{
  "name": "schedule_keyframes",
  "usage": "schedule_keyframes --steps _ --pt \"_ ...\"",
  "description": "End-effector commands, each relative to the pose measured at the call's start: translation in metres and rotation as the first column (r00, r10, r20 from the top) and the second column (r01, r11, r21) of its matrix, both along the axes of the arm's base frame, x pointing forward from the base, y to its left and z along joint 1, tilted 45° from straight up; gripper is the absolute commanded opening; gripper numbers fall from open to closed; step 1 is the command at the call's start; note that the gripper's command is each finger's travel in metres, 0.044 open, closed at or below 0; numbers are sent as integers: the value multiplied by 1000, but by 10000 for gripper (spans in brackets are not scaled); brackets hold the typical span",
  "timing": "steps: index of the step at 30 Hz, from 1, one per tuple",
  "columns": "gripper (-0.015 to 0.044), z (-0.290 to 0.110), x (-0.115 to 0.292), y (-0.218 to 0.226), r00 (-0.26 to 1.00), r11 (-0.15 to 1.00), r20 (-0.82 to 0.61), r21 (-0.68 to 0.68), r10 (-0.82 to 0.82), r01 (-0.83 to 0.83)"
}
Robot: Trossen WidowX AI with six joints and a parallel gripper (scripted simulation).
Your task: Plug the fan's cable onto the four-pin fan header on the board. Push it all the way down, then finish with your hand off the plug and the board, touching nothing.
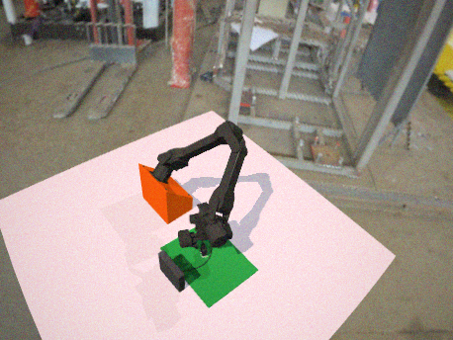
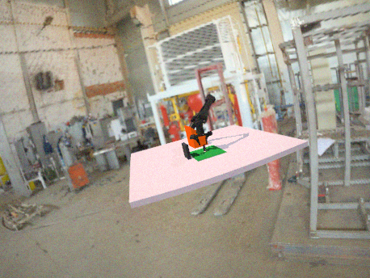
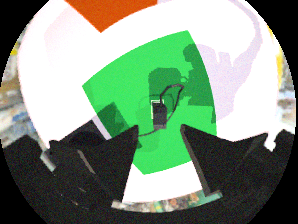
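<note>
Jaws part open, nothing between them; gripper (image 3: 160, 137) hangs above board (image 3: 113, 96), fingers either side of plug line but apart from it. Plug (image 3: 158, 113) small, dark, upright on green board, apparently on header. Cable (image 3: 172, 94) thin, loops off toward fan (image 1: 171, 270) at board edge. Judged: plug light, rigid, small; cable limp. If regrip needed, take plug body by side faces, never cable.

No legible text, labels, brands or numbers anywhere; background shop clutter behind the table (image 1: 307, 237) too blurred to read.
</note>
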State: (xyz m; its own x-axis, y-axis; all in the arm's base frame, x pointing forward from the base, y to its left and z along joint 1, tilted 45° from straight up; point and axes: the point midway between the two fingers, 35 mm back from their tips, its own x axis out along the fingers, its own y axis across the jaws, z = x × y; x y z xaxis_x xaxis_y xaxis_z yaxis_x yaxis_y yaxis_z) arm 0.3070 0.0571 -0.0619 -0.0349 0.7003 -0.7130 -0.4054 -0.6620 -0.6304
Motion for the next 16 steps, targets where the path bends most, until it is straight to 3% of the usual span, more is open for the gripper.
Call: schedule_keyframes --steps 1,5,16 --pt "260 12 2 -10 1000 1000 11 -2 4 -4" --pt "260 16 -5 -8 1000 1000 11 -2 4 -4" --pt "260 46 -110 20 1000 1000 5 0 4 -4"
